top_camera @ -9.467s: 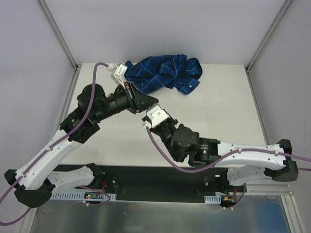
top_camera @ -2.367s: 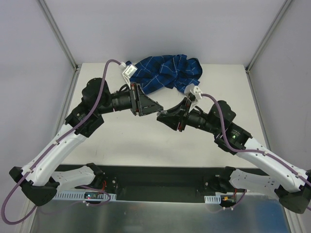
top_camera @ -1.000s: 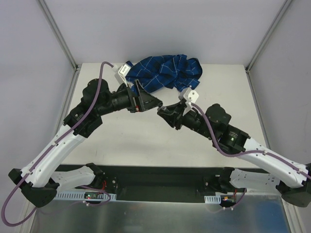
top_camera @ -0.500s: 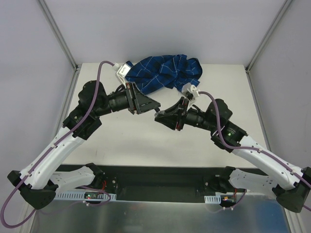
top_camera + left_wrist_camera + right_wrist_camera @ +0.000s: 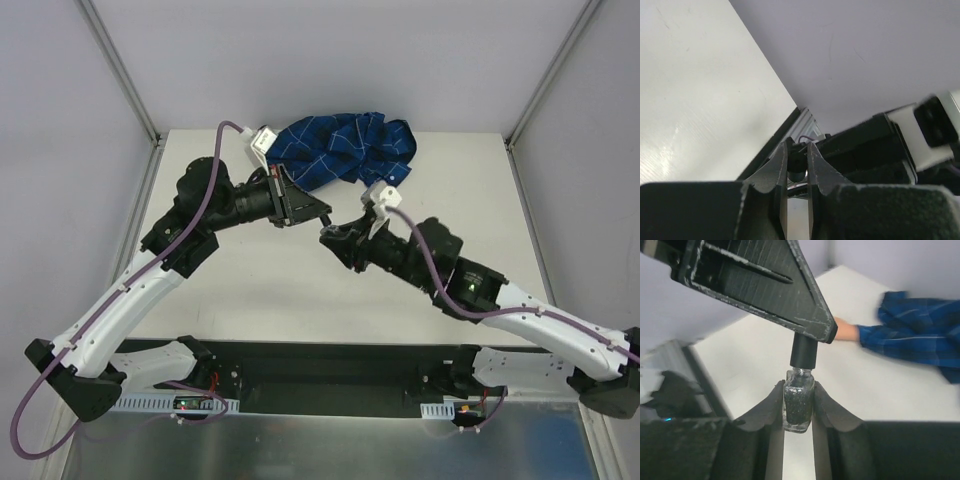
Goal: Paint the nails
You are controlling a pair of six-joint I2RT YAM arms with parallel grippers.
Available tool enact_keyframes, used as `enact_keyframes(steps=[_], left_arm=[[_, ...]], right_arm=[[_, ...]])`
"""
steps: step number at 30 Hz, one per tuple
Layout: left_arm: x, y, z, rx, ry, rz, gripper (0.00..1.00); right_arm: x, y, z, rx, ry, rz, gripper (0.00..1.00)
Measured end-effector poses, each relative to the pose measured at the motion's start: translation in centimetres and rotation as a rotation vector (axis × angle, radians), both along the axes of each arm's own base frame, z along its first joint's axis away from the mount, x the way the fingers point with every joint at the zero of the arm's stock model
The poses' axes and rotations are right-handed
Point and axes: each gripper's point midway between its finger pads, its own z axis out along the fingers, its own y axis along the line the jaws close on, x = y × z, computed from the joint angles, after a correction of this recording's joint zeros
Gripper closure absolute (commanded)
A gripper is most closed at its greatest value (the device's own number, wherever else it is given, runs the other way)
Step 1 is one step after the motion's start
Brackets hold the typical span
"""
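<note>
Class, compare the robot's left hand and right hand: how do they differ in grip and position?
The left hand pinches the dark cap; the right hand clamps the glass bottle under it. Seen from overhead, the left hand lies nearer the blue shirt than the right hand. Both are shut, holding one bottle between them.

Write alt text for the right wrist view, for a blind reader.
The right gripper grips a small glass bottle of dark glittery polish, while the left gripper pinches its black cap. Behind, a peach dummy hand in a blue checked sleeve lies on the white table.
</note>
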Motion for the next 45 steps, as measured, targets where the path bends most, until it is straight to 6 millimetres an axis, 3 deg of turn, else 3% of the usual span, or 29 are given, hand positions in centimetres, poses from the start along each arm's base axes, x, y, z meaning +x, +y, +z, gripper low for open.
enact_keyframes(steps=[6,11,12,13,15,16,20,24,26,28,31,37,45], left_arm=[[0.7,1.0,0.9,0.012,0.094,0.105,1.00],[1.4,0.9,0.0,0.031,0.162,0.142,0.98],[1.4,0.9,-0.1,0.032,0.166,0.143,0.90],[1.4,0.9,-0.1,0.033,0.168,0.142,0.70],[1.3,0.9,-0.1,0.033,0.169,0.137,0.50],[1.3,1.0,-0.1,0.034,0.169,0.137,0.33],[1.1,1.2,-0.4,0.051,0.161,0.127,0.13],[0.4,1.8,0.2,0.050,0.118,0.119,0.13],[-0.2,2.3,0.9,0.041,0.083,0.113,0.18],[-0.8,2.6,1.6,0.030,0.043,0.102,0.29],[-1.4,2.7,2.1,0.024,0.010,0.078,0.32],[-1.3,1.9,1.3,0.052,0.021,0.030,0.48],[-0.9,1.0,-0.1,0.087,0.066,-0.007,0.57]], right_arm=[[1.2,0.1,1.2,-0.270,-0.315,-0.378,1.00],[1.8,-0.3,0.6,-0.381,-0.380,-0.439,1.00],[1.8,-0.4,0.6,-0.382,-0.380,-0.433,1.00],[1.8,-0.4,0.5,-0.377,-0.379,-0.417,1.00],[1.7,-0.4,0.5,-0.362,-0.370,-0.380,1.00],[1.6,-0.2,0.7,-0.339,-0.359,-0.348,1.00],[0.5,0.5,1.5,-0.227,-0.312,-0.207,1.00],[0.1,0.1,1.6,-0.145,-0.248,-0.107,1.00],[0.0,-0.2,1.5,-0.119,-0.216,-0.076,1.00],[-0.3,-0.2,1.3,-0.097,-0.186,-0.044,1.00],[-0.6,-0.2,0.9,-0.078,-0.150,-0.007,1.00],[-0.8,-0.3,0.1,-0.070,-0.105,0.018,1.00],[-0.9,-0.8,0.8,-0.043,-0.101,0.022,1.00]])
